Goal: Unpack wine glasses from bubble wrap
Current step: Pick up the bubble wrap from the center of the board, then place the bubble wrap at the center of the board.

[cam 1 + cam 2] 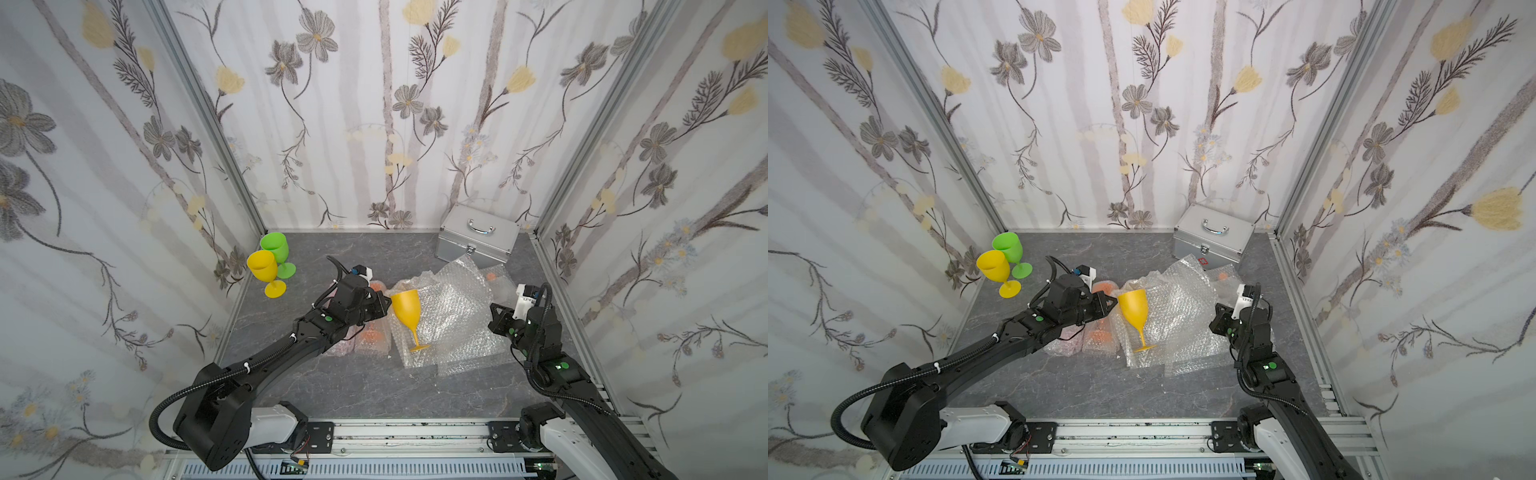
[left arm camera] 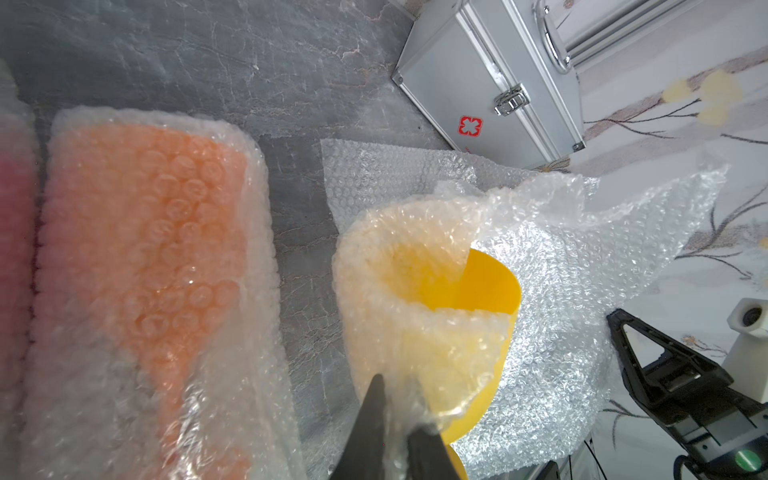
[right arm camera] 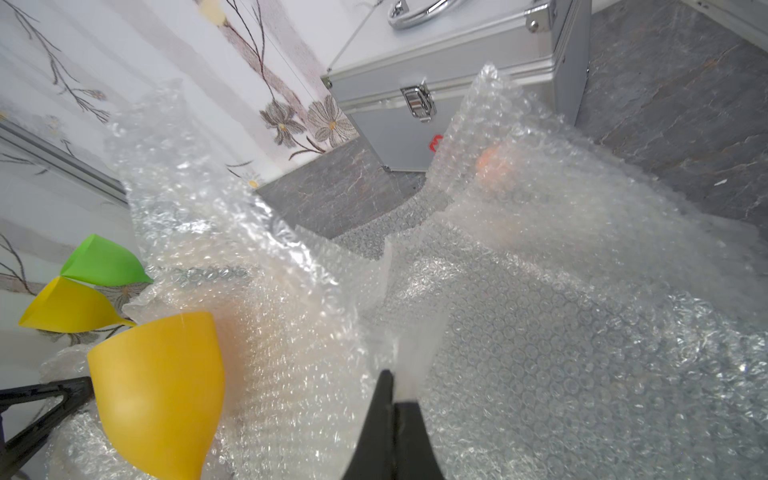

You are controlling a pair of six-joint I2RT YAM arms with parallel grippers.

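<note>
My left gripper [image 1: 388,305] [image 2: 397,405] is shut on the rim of an amber-yellow wine glass [image 1: 406,312] [image 2: 482,286]. A flap of bubble wrap is caught in the grip. The glass hangs tilted, its foot [image 1: 419,347] low over the spread bubble wrap [image 1: 453,320]. My right gripper [image 1: 494,322] [image 3: 397,386] is shut on a fold of that sheet [image 3: 540,311] at its right side. A green wine glass [image 1: 275,249] and a yellow one [image 1: 262,268] stand upright at the back left. An orange glass lies rolled in wrap [image 2: 145,249] under my left wrist, beside a pink roll [image 2: 12,249].
A silver case [image 1: 478,237] with a handle stands at the back right, against the wall. A small wrapped thing with an orange spot [image 1: 492,276] lies between the case and my right arm. Flowered walls close in three sides of the grey stone-patterned table [image 1: 374,395].
</note>
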